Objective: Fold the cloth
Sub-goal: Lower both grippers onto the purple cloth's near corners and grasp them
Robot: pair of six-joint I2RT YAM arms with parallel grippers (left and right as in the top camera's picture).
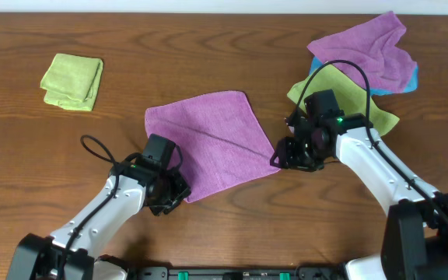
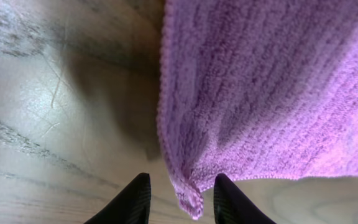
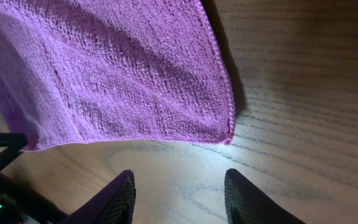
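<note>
One table [image 1: 232, 39]. Five cloths: one flat purple cloth [image 1: 208, 140] at centre, one rumpled purple cloth [image 1: 364, 50] far right, one blue cloth under it, two yellow-green cloths [image 1: 72, 82] [image 1: 348, 85]. Two grippers, both spread: left gripper [image 2: 183, 180] astride the flat cloth's near corner, right gripper [image 3: 179, 177] just beside its right corner.

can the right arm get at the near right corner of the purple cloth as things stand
Probably yes: the right gripper hangs open just short of a corner of the cloth, with only bare table between.
</note>
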